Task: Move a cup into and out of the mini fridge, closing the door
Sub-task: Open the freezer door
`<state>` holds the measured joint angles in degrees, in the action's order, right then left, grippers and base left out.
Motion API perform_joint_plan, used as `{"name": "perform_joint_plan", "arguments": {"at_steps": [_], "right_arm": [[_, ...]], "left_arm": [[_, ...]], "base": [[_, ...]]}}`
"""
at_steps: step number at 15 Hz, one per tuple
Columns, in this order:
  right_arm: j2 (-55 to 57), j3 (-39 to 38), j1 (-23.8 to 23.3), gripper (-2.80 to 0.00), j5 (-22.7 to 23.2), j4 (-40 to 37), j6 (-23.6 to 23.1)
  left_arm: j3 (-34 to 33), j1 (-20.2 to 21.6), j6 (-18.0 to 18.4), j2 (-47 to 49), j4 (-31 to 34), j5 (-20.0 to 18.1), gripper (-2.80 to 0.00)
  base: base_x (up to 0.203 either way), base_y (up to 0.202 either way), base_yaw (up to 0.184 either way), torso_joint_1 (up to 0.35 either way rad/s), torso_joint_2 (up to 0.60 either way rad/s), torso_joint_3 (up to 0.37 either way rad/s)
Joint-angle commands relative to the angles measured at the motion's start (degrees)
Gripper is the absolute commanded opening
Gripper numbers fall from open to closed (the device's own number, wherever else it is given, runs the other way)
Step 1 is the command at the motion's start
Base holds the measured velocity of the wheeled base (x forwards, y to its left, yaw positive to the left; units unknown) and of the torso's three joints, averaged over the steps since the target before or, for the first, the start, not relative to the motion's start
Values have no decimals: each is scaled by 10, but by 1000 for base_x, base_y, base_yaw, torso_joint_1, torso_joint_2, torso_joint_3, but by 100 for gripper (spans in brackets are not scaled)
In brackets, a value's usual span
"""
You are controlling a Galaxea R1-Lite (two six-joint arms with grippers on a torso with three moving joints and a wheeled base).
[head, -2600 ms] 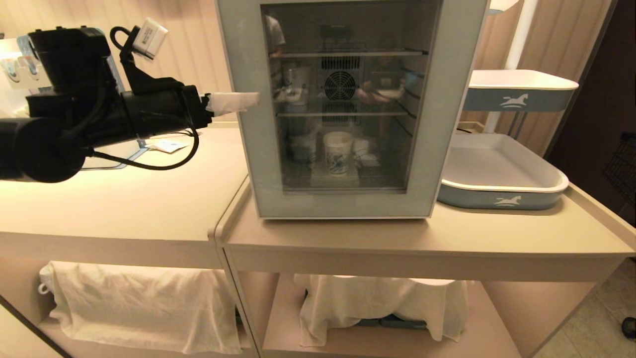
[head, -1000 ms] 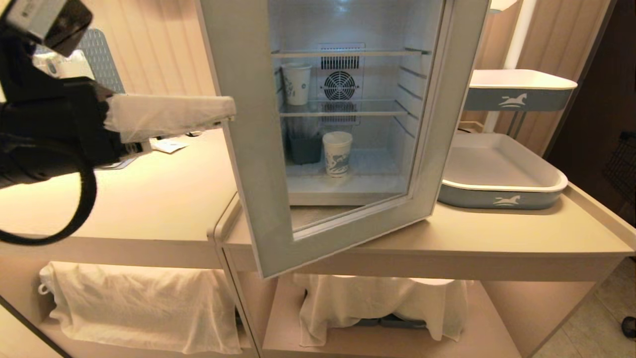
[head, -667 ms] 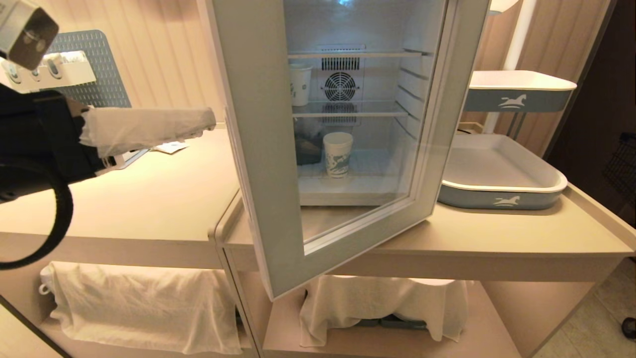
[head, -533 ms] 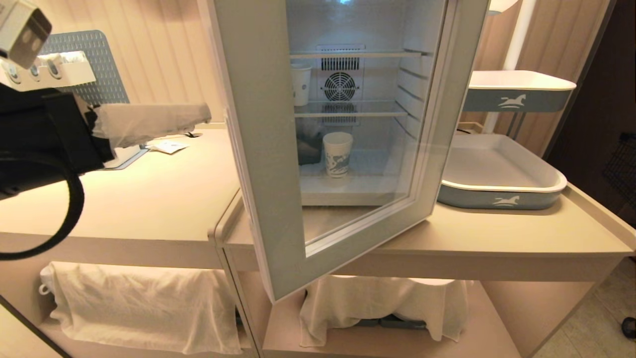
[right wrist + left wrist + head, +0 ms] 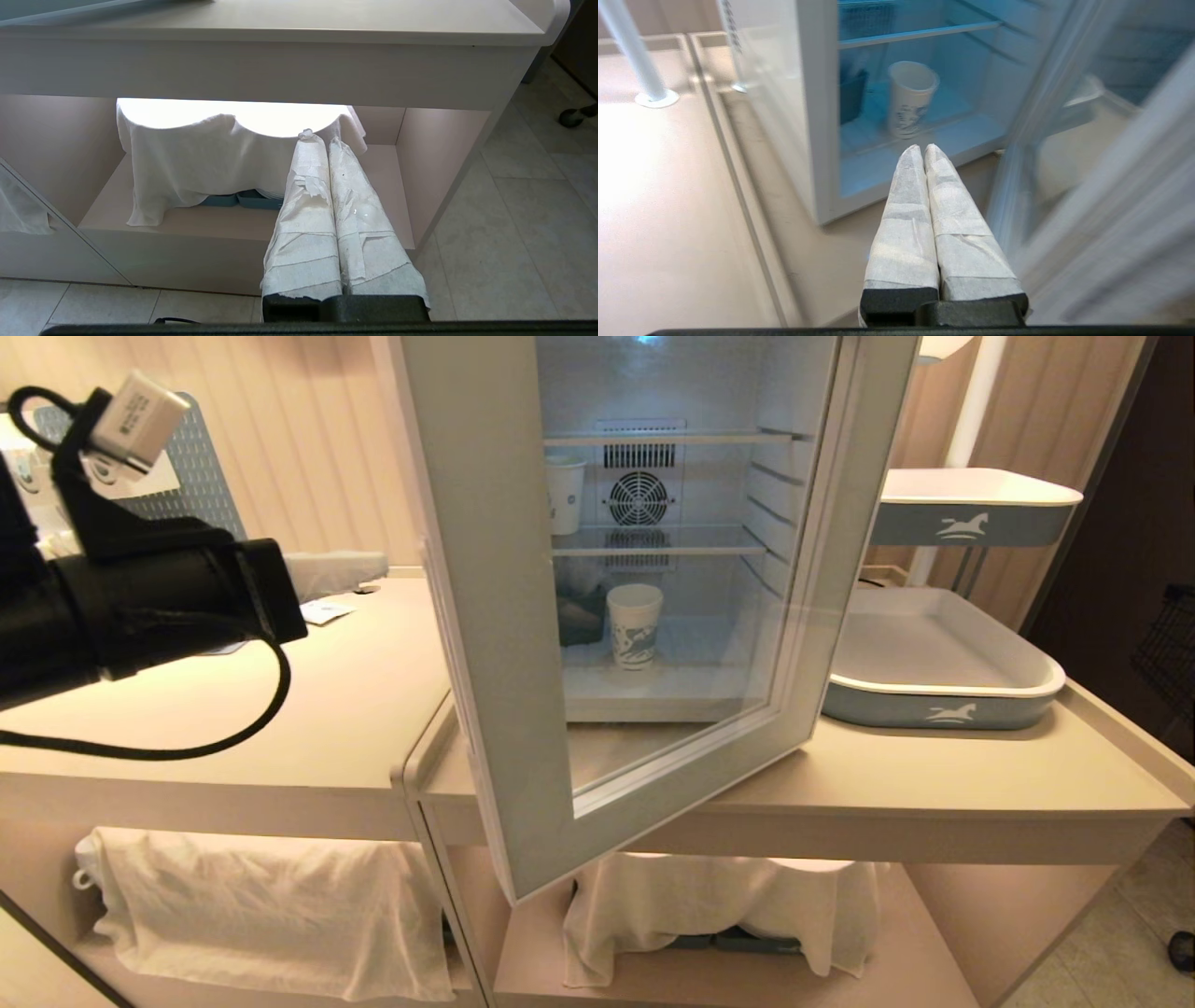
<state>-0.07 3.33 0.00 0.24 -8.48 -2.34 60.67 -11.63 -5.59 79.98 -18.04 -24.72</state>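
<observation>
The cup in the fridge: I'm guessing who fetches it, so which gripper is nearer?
Left. The left gripper, shut, is at counter height outside the open door, aimed at the cup; the right gripper hangs below the counter.

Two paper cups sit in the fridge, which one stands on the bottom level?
The cup with the blue horse print, standing upright on the fridge floor below the fan grille. The other cup stands one shelf higher, half hidden behind the door frame.

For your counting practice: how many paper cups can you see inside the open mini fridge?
2. One cup stands on the mini fridge floor; another paper cup sits on the middle shelf, partly hidden behind the door frame, which may hide more.
</observation>
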Motion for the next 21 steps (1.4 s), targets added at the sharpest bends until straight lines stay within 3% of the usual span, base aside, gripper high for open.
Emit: {"name": "perform_joint_plan", "arguments": {"at_steps": [1,4,8,13,17,21], "right_arm": [[0,0,0,-280,0,0,0],[0,0,0,-280,0,0,0],[0,0,0,-280,0,0,0],[0,0,0,-280,0,0,0],[0,0,0,-280,0,0,0],[0,0,0,-280,0,0,0]], "left_arm": [[17,-1,32,53,-1,8,-280],[33,-21,66,102,-7,25,-280],[77,-79,90,164,-13,131,-280],[107,-115,124,207,-22,180,-280],[108,-171,96,185,-21,180,-280],[117,-275,14,146,-16,186,-280]], "base": [[0,0,0,0,0,0],[0,0,0,0,0,0],[0,0,0,0,0,0],[0,0,0,0,0,0],[0,0,0,0,0,0],[0,0,0,0,0,0]]}}
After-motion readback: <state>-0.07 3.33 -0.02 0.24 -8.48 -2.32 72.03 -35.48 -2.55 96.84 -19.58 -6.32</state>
